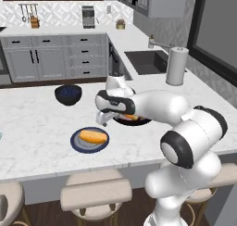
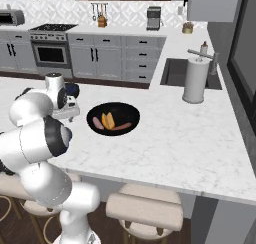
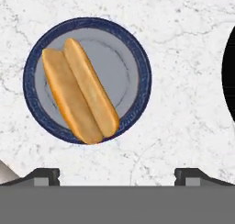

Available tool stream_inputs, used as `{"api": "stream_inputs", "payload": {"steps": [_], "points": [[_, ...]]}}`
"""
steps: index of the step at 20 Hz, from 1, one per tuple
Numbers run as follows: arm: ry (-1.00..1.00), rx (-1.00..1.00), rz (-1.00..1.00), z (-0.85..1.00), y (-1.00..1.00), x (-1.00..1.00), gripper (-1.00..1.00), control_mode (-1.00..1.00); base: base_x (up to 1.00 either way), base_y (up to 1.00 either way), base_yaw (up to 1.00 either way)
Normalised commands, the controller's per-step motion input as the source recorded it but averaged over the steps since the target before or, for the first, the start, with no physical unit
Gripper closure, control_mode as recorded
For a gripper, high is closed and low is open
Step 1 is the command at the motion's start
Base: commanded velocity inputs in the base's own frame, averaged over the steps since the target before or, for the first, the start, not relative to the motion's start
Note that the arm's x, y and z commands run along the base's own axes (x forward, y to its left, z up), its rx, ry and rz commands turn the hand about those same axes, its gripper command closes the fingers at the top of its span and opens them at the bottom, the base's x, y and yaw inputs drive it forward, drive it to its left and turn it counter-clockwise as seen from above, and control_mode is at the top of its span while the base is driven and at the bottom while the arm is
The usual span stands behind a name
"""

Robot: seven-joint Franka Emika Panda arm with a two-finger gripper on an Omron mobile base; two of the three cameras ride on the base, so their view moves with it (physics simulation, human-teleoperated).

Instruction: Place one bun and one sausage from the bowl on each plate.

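A golden bun [image 3: 78, 97] lies across the left half of the dark blue-grey plate [image 3: 124, 71], with one end over the rim. My gripper [image 3: 117, 177] hovers open above the counter just beside this plate, nothing between its fingertips [image 3: 45, 176]. From the left base view the plate [image 1: 74, 141] with its bun [image 1: 92, 137] sits near the counter's front edge, and the gripper [image 1: 102, 121] hangs just behind and to the right of it. The black bowl [image 2: 125, 112] holds one bun [image 2: 106, 120] and two sausages [image 2: 121, 126]. My arm hides most of the bowl [image 1: 139, 122] in the left base view.
A smaller dark-blue bowl [image 1: 68, 94] stands further back on the counter. A paper-towel roll [image 1: 177, 65] stands by the sink [image 1: 146, 60] at the right. Stools [image 1: 95, 192] line the counter's front edge.
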Motion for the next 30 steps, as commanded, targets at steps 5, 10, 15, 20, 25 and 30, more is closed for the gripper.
{"api": "stream_inputs", "payload": {"steps": [5, 10, 15, 20, 25, 30], "points": [[0.08, 0.02, -0.43, 0.12, -1.0, 0.24, -1.0, -1.0, 0.0, 0.0, 0.0], [0.09, 0.0, -0.41, 0.02, -1.0, 0.65, -1.0, -1.0, 0.0, 0.0, 0.0], [0.12, 0.0, -0.22, -0.03, -0.78, 1.0, -1.0, -1.0, 0.0, 0.0, 0.0], [0.03, 0.0, -0.02, -0.16, -0.11, 0.84, -1.0, -1.0, 0.0, 0.0, 0.0], [0.0, 0.0, 0.0, -0.44, 0.09, 0.28, -1.0, -1.0, 0.0, 0.0, 0.0], [0.01, 0.01, 0.03, -0.27, 0.03, 0.06, -1.0, -1.0, 0.0, 0.0, 0.0]]}}
